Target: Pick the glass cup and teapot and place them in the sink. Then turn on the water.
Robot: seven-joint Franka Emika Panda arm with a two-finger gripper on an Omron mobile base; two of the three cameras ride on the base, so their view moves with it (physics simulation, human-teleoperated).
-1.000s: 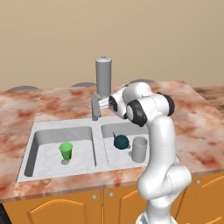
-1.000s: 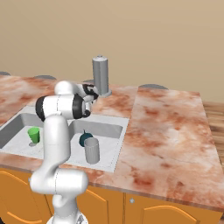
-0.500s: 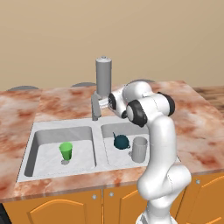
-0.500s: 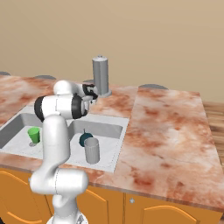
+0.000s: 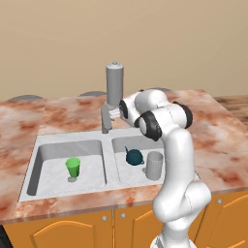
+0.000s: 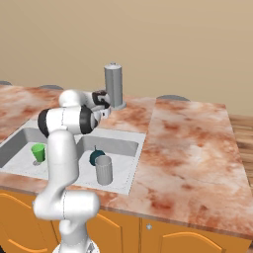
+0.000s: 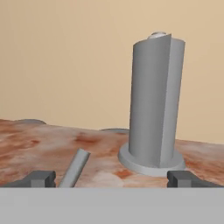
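1. The gripper [image 7: 111,178] stood spread wide and empty, just in front of the tap [image 7: 156,100], whose spout [image 7: 75,167] slanted between the tips.
2. The teapot [image 5: 134,156] and glass cup [image 5: 154,165] sat together in the sink [image 5: 109,146] basin below the tap; a green cup [image 5: 73,167] stood in the other basin.

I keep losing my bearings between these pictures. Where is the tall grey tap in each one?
Left base view: tap, upper middle, behind the sink.
Right base view: left of centre, top, on the counter behind the sink.
Hand view: right of centre, large and close.
Shared landmark: its angled spout.
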